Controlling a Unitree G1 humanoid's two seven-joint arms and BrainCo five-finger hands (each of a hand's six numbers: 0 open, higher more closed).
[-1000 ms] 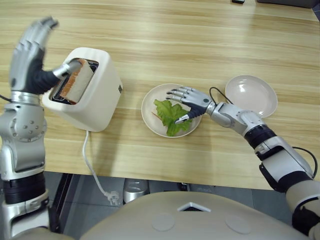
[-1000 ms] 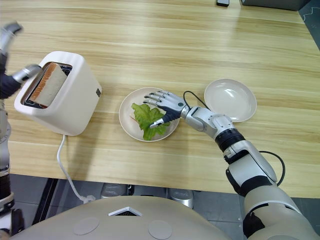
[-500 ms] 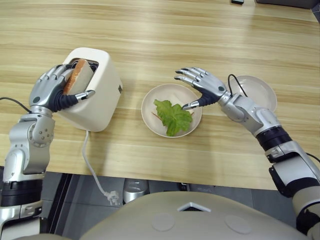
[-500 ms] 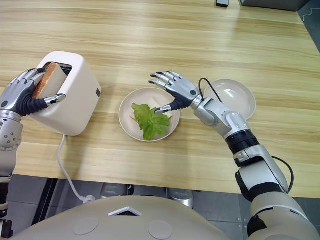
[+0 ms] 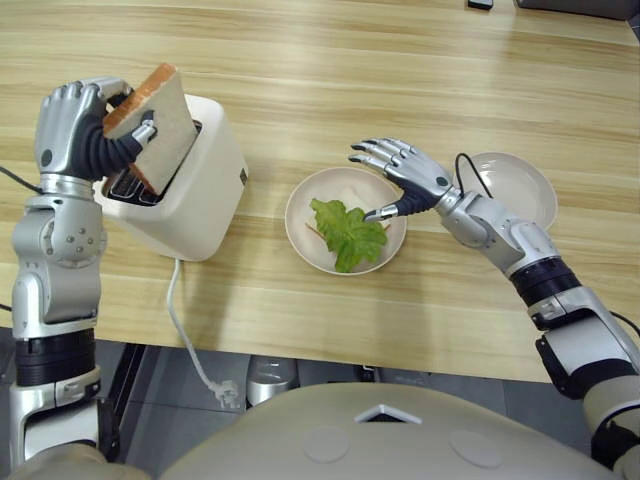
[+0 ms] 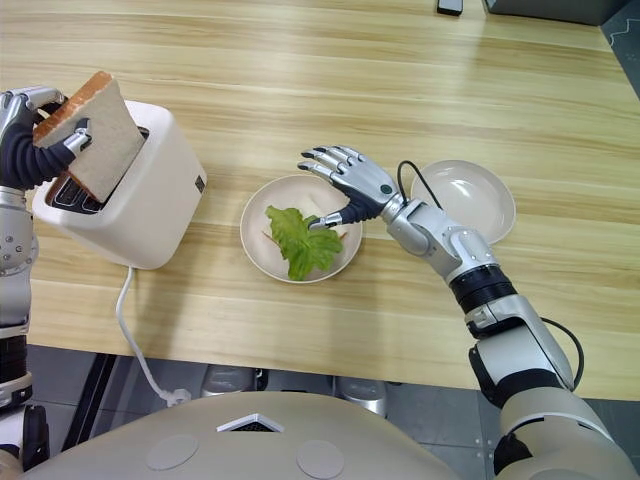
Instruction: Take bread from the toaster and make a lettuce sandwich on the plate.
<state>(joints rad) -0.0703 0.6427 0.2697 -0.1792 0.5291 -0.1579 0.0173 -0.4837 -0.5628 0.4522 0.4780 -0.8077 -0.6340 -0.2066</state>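
A cream toaster [image 5: 205,195] stands at the table's left. My left hand [image 5: 70,125] is shut on a slice of bread [image 5: 160,118], lifted mostly out of the toaster slot and tilted. The beige plate [image 5: 300,235] in the middle holds a bread slice with a green lettuce leaf [image 5: 345,232] on top. Over the plate's right rim my right hand [image 5: 405,175] hovers open, fingers spread, just above the lettuce and holding nothing.
A second, empty plate [image 5: 525,185] lies right of the first, behind my right forearm. The toaster's white cord [image 5: 185,340] runs off the table's front edge. A dark object [image 5: 480,4] sits at the far edge.
My left hand closed on the bread and pulled it up out of the toaster. My right hand let go of the lettuce, rose off the plate and now hovers.
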